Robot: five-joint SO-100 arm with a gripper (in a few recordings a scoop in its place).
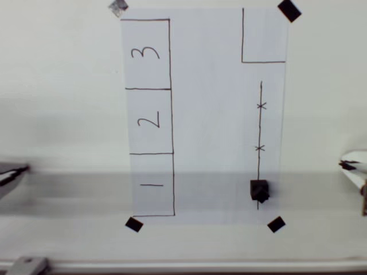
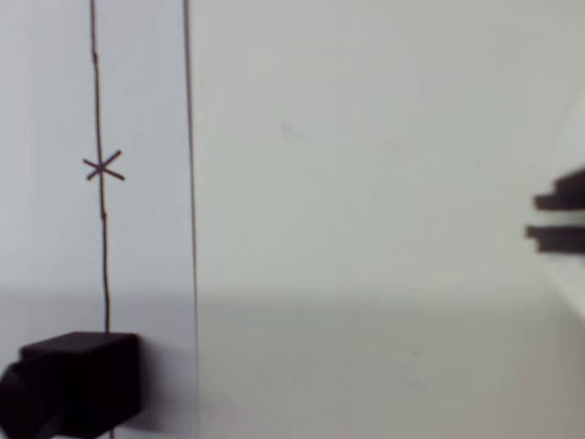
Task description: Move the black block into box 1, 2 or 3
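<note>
One sheet of white paper lies on the pale table, held at its corners by black tape squares; the far-left corner carries a grey piece instead. Down the left side of the sheet in the overhead view runs a pen-drawn column of three boxes: box 3 farthest, box 2 in the middle, box 1 nearest. All three boxes hold only their numerals. An unnumbered pen rectangle sits at the far-right corner of the sheet.

Down the right side runs a pen line with two small crosses on it. The black block sits on the near end of this line, close to the sheet's right edge and well apart from the numbered boxes across the paper. A band of shadow crosses the table and sheet at the block's level.

In the wrist view the black block shows at the lower left, on the pen line, with one cross farther along it. The paper's edge runs just right of the block. A dark stepped part pokes in at the right edge of this view, blurred; it is not touching the block.

At the right edge of the overhead view a white and dark piece of the gripper juts in over bare table, well right of the sheet. Whether its fingers are spread or pressed together I cannot tell. Nothing is pinched that I can see.
</note>
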